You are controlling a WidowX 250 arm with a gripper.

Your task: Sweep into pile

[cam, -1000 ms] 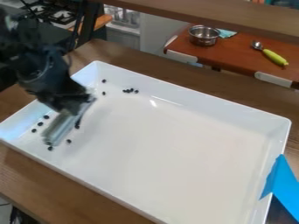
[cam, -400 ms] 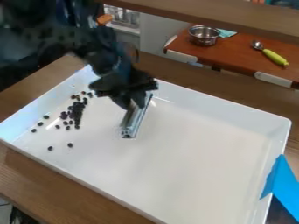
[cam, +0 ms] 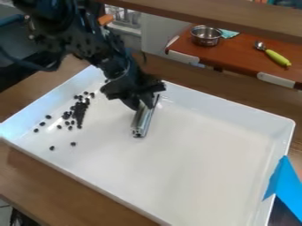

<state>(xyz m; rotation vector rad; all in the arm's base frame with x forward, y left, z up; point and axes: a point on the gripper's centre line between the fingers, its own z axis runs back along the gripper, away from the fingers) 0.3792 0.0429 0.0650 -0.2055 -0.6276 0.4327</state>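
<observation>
Inside the tray (cam: 200, 172), toward its left end, black beans (cam: 79, 114) lie clumped, with strays around. Nearer the tray's middle, the gripper (cam: 142, 104) grasps a metal bar (cam: 144, 121). A hasty push could scatter the clump; a bar tilted off the tray's floor might ride over beans, and strays toward the left wall may be missed. Under the tray is a wooden table (cam: 35, 176); beyond it, a pot (cam: 205, 36) and spoon (cam: 275, 56); at its right end, blue tape (cam: 286, 185).

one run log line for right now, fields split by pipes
pincer: on scraper | scraper: inside tray | beans: clustered left, several scattered
</observation>
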